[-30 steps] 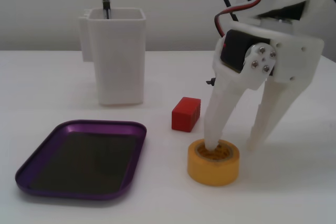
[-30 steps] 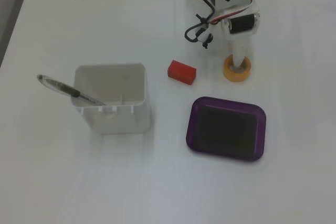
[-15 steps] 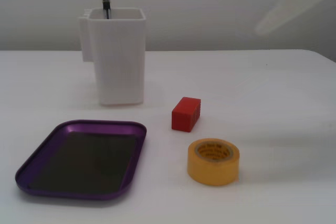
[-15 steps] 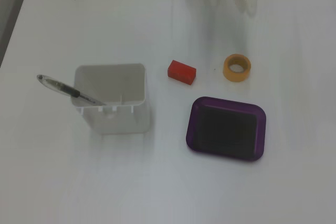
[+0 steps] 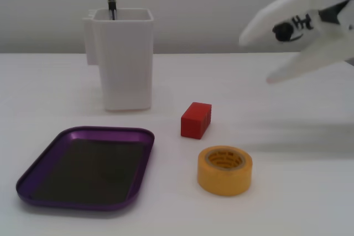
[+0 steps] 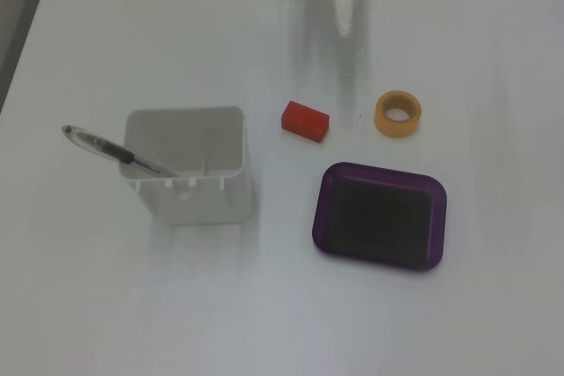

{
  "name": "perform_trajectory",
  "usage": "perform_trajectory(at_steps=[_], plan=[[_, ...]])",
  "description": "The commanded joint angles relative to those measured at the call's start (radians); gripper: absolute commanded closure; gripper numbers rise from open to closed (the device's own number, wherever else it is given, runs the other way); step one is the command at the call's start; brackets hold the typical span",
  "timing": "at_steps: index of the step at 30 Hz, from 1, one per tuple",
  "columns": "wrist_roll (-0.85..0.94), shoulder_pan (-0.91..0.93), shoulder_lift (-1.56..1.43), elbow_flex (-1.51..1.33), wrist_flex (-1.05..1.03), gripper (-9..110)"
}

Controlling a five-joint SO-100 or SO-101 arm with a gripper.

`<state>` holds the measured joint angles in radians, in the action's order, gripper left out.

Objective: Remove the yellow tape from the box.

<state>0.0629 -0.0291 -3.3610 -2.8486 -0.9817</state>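
The yellow tape (image 5: 224,170) lies flat on the desk (image 5: 287,203), outside the box (image 5: 38,175). The tool (image 5: 260,62) hangs up and right of it, jaws apart and empty, so no removal looks needed.

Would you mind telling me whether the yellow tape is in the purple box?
Out: yellow tape lies flat on the table beside the empty box.

Yellow tape (image 5: 224,170) flat, beside box (image 5: 38,171)
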Motion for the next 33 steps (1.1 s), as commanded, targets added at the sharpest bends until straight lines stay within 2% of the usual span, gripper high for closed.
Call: perform_trajectory(at_steps=[1,12,20,22,25,33], plan=[[-0.006,0.015,-0.103,-0.051,0.006,83],[-0.006,0.015,-0.071,-0.242,0.020,83],[-0.005,0.015,-0.071,-0.262,0.008,84],[-0.003,0.015,-0.071,-0.262,0.006,87],[-0.005,0.015,-0.071,-0.262,0.006,102],[-0.011,0.012,-0.071,-0.262,0.008,100]])
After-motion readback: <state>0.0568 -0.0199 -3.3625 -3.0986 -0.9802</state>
